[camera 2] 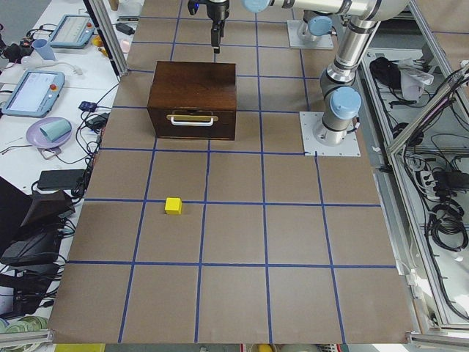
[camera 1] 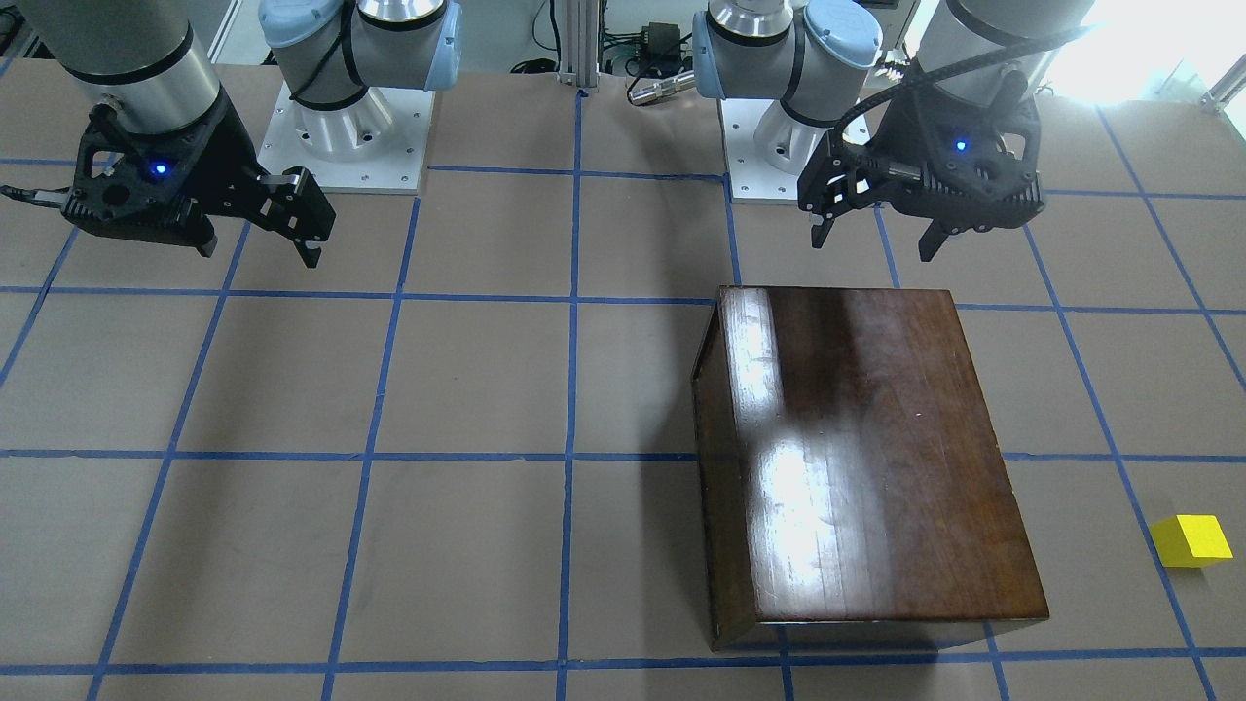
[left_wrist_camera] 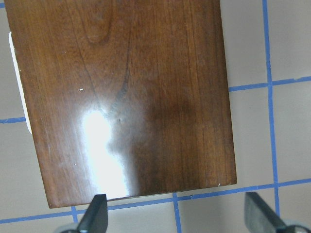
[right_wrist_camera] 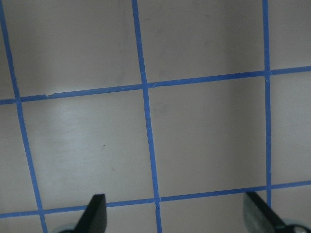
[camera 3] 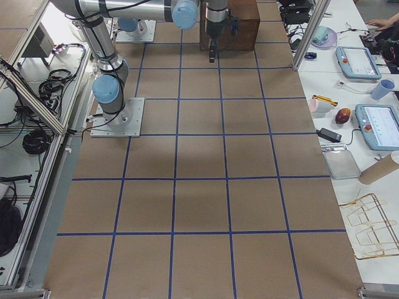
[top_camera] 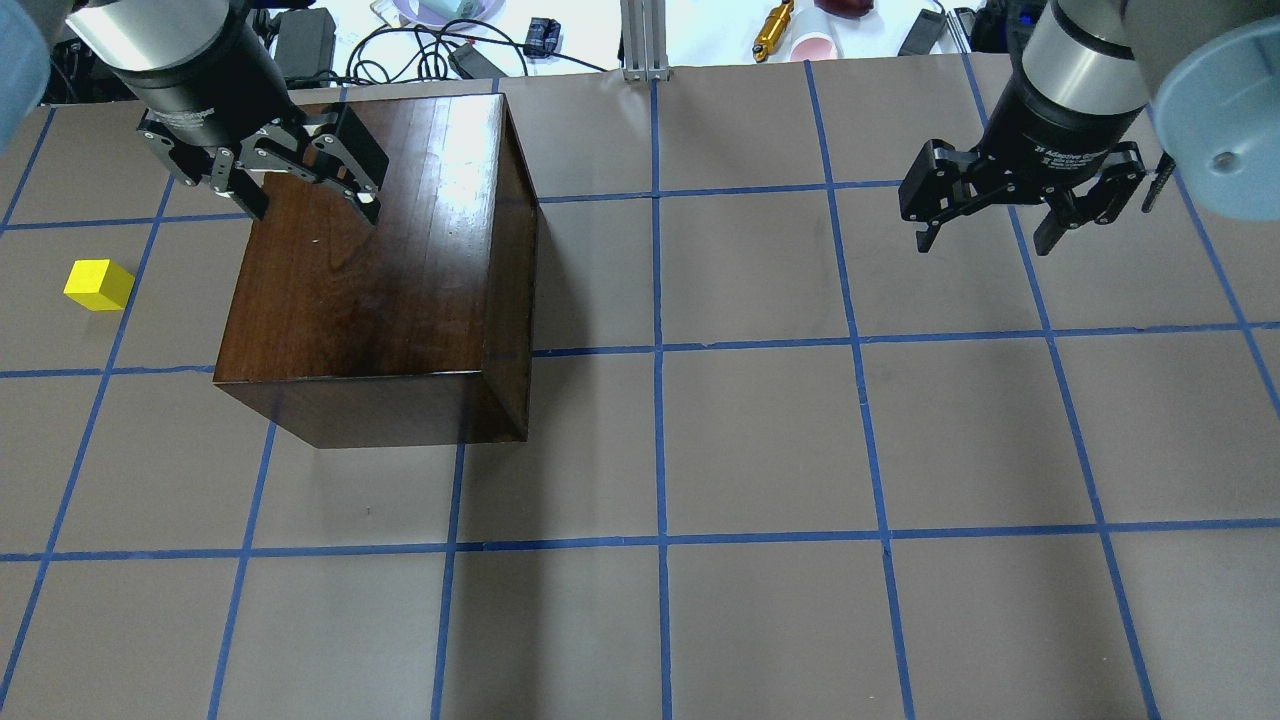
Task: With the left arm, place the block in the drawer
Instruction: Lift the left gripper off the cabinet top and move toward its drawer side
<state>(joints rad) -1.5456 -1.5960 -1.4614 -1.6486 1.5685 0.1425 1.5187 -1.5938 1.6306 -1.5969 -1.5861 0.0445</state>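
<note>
The yellow block (top_camera: 98, 284) lies on the table to the left of the dark wooden cabinet (top_camera: 370, 270). It also shows in the front view (camera 1: 1191, 540) and the left side view (camera 2: 173, 206). The drawer (camera 2: 192, 121) is shut, and its handled front faces the block. My left gripper (top_camera: 300, 195) is open and empty. It hangs above the cabinet's edge on the robot's side (camera 1: 876, 234), away from the block. The left wrist view (left_wrist_camera: 177, 218) looks down on the cabinet top (left_wrist_camera: 126, 97). My right gripper (top_camera: 985, 235) is open and empty over bare table.
The table is brown with a blue tape grid (top_camera: 660, 350). The two arm bases (camera 1: 360, 117) stand at the robot's side. Cables and small items (top_camera: 430, 40) lie beyond the table edge behind the arms.
</note>
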